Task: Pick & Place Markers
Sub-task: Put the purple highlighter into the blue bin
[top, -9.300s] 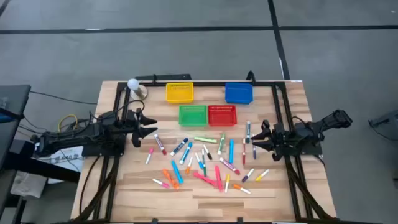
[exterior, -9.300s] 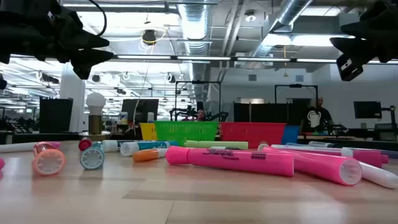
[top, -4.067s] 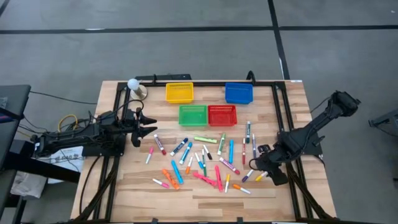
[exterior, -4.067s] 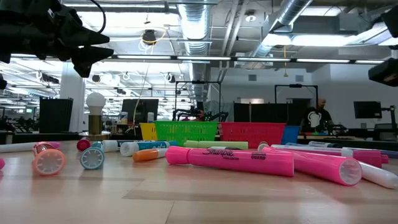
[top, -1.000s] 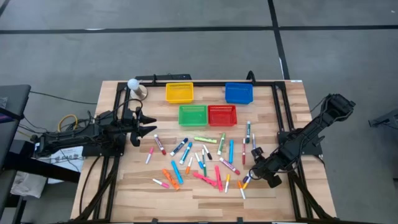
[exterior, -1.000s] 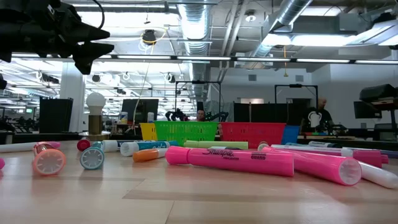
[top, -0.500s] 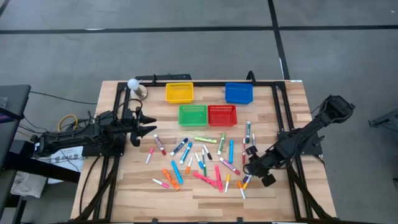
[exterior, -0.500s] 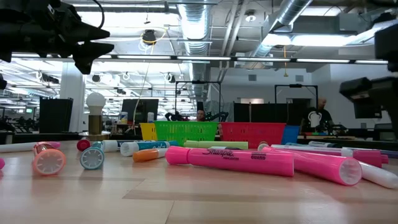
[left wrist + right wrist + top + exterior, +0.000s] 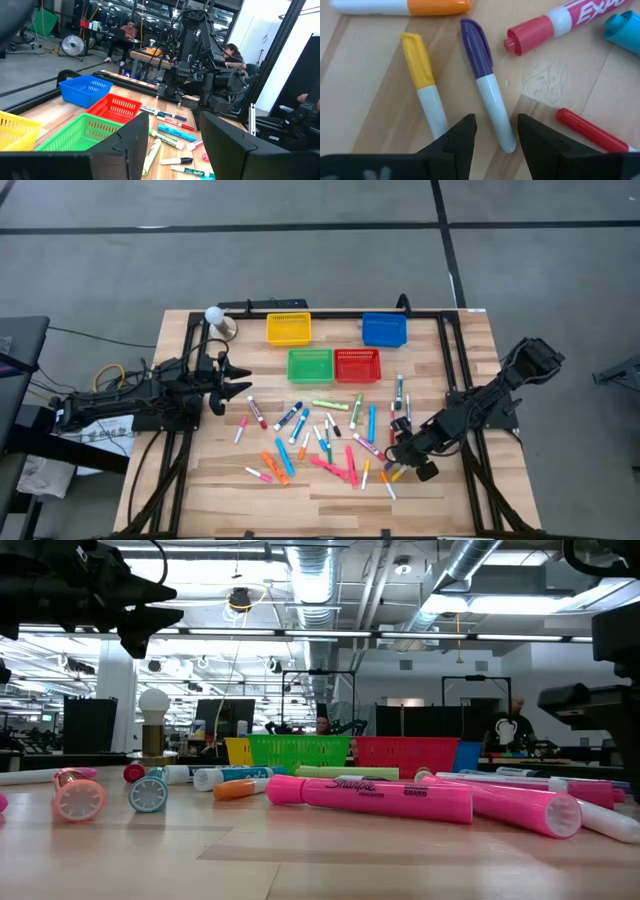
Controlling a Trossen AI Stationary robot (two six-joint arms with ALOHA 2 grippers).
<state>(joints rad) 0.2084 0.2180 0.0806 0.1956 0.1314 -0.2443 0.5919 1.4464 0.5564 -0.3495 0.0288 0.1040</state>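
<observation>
Roughly thirty markers (image 9: 330, 435) strewn over middle of wooden bench (image 9: 200, 480), none in any basket. Four mesh baskets near far edge: yellow basket (image 9: 288, 328), blue basket (image 9: 384, 328), green basket (image 9: 310, 364) and red basket (image 9: 357, 364) just beside each other, closer in. Right pincer (image 9: 398, 452) low over right end of marker scatter, fingers (image 9: 462, 140) parted, gripping nothing. Seen past those fingers in right wrist view: purple-capped white marker (image 9: 487, 82) running into gap between them, yellow-capped white marker (image 9: 426, 82) just beside it, orange-capped marker (image 9: 400, 6), red Expo marker (image 9: 555, 22), thin red marker (image 9: 592, 131), light-blue cap (image 9: 624, 30) at edge. Contact with purple-capped marker: cannot tell. Left pincer (image 9: 240, 383) parked at left side of bench, raised, fingers (image 9: 122, 145) apart, empty, aimed toward scatter. Pink Sharpie highlighter (image 9: 370, 798) lying nearest in low view, orange marker (image 9: 240, 789) behind it and round caps to its left. White bulb on small stand (image 9: 214, 316) at far-left corner. People (image 9: 129, 31) at desks in room beyond.
</observation>
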